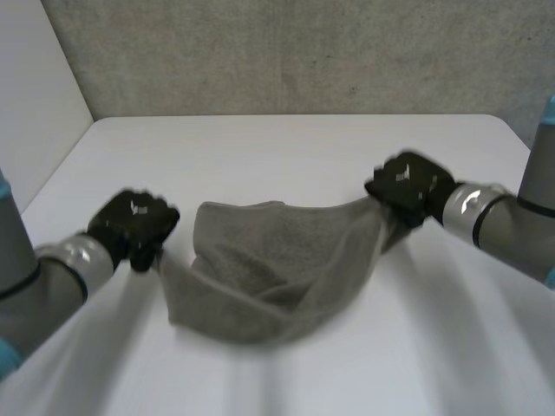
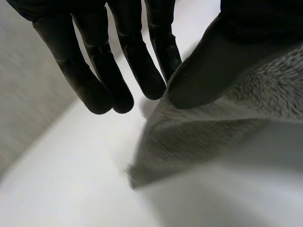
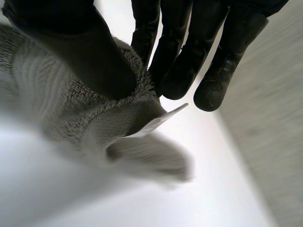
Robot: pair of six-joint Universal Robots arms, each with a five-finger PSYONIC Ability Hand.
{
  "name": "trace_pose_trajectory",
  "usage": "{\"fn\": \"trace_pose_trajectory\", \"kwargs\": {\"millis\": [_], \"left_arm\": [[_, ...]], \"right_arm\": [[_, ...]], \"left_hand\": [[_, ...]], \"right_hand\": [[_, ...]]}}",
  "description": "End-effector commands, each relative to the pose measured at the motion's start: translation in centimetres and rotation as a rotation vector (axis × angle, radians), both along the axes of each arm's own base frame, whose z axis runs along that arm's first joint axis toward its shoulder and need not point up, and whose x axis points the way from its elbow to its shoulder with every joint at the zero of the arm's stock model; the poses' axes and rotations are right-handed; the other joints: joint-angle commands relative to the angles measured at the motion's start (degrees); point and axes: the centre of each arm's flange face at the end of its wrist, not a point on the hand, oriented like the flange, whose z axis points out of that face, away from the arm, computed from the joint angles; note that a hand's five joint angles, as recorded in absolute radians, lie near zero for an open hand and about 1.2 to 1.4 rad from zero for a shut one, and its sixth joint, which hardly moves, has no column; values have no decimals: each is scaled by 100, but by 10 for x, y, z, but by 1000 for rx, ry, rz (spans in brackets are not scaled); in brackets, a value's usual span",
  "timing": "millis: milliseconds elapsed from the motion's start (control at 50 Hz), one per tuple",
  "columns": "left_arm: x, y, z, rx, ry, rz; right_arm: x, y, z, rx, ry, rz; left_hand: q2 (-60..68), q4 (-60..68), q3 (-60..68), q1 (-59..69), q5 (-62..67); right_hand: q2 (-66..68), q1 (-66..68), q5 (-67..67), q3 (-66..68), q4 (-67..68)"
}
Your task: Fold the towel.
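Observation:
A grey towel (image 1: 269, 273) hangs slack between my two hands, its middle sagging onto the white table (image 1: 286, 156). My left hand (image 1: 134, 224) holds the towel's left corner; in the left wrist view its thumb (image 2: 213, 61) pinches the towel (image 2: 222, 127) against the fingers (image 2: 137, 61). My right hand (image 1: 408, 186) holds the right corner lifted off the table; in the right wrist view its thumb (image 3: 90, 56) presses the towel (image 3: 71, 104) against the fingers (image 3: 175, 56), with a white label (image 3: 158, 122) sticking out at the corner.
A grey wall (image 1: 295, 52) runs behind the table and a white panel (image 1: 35, 95) stands at the left side. Bare tabletop lies beyond and in front of the towel.

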Motion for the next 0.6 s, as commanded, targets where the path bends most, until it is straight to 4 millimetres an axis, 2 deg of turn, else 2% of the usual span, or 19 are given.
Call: {"fn": "trace_pose_trajectory", "kwargs": {"millis": [20, 40, 60, 80, 120, 200, 240, 280, 300, 340, 360, 400, 440, 460, 500, 520, 540, 580, 600], "left_arm": [[-30, -64, 99, -336, 303, 3], [-30, -64, 99, -336, 304, 3], [-28, -73, 126, -403, 409, 20], [-28, -73, 126, -404, 410, 20], [-25, -79, 165, -498, 589, 44], [-19, -70, 188, -539, 702, 50], [-16, -65, 189, -529, 724, 50], [-14, -57, 158, -438, 694, 66], [-14, -57, 158, -438, 694, 66], [-13, -47, 112, -314, 630, 77], [-13, -47, 111, -313, 630, 77], [-9, -31, 66, -190, 545, 63], [-5, -23, 42, -132, 493, 58], [-5, -23, 42, -131, 493, 58], [2, -3, 4, -54, 383, 24], [2, -3, 4, -54, 382, 24], [4, 8, -12, -33, 327, -1], [11, 26, -36, -11, 214, -40], [11, 26, -36, -11, 213, -40]], "right_arm": [[22, -50, 78, -549, -323, -84], [22, -50, 79, -550, -324, -85], [19, -56, 101, -656, -416, -133], [19, -56, 101, -657, -417, -133], [11, -55, 129, -772, -527, -202], [8, -52, 133, -765, -537, -215], [5, -51, 113, -674, -484, -211], [6, -47, 100, -603, -447, -198], [6, -47, 100, -603, -447, -198], [7, -36, 73, -431, -367, -162], [7, -35, 72, -430, -366, -162], [7, -16, 44, -249, -281, -107], [7, -6, 29, -160, -243, -88], [7, -6, 29, -159, -243, -88], [-1, 10, 2, -21, -169, -76], [-6, 17, -11, 37, -128, -75], [-6, 17, -11, 37, -128, -75], [-15, 32, -34, 104, -47, -73], [-15, 32, -35, 104, -47, -73]], "left_hand": [[-543, -666, -837, -164, -1331], [-543, -666, -837, -164, -1331], [-543, -666, -837, -164, -1331], [-543, -666, -837, -164, -1331], [-543, -666, -837, -164, -1331], [-543, -666, -837, -164, -1331], [-543, -666, -837, -164, -1331], [-543, -666, -837, -164, -1331], [-543, -666, -837, -164, -1331], [-543, -666, -837, -164, -1331], [-543, -666, -837, -164, -1331], [-543, -666, -837, -164, -1331], [-543, -666, -837, -164, -1331], [-543, -666, -837, -164, -1331], [-543, -666, -837, -164, -1331], [-543, -666, -837, -164, -1331], [-543, -666, -837, -164, -1331], [-543, -666, -837, -164, -1331], [-543, -666, -837, -164, -1331]], "right_hand": [[654, 594, 498, 408, 385], [654, 594, 498, 408, 385], [654, 594, 498, 408, 385], [654, 594, 498, 408, 385], [654, 594, 498, 408, 385], [654, 594, 498, 408, 385], [654, 594, 498, 408, 385], [654, 594, 498, 408, 385], [654, 594, 498, 408, 385], [654, 594, 498, 408, 385], [654, 594, 498, 408, 385], [654, 594, 498, 408, 385], [654, 594, 498, 408, 385], [654, 594, 498, 408, 385], [654, 594, 498, 408, 385], [654, 594, 498, 408, 385], [654, 594, 498, 408, 385], [654, 594, 498, 408, 385], [654, 594, 498, 408, 385]]}}
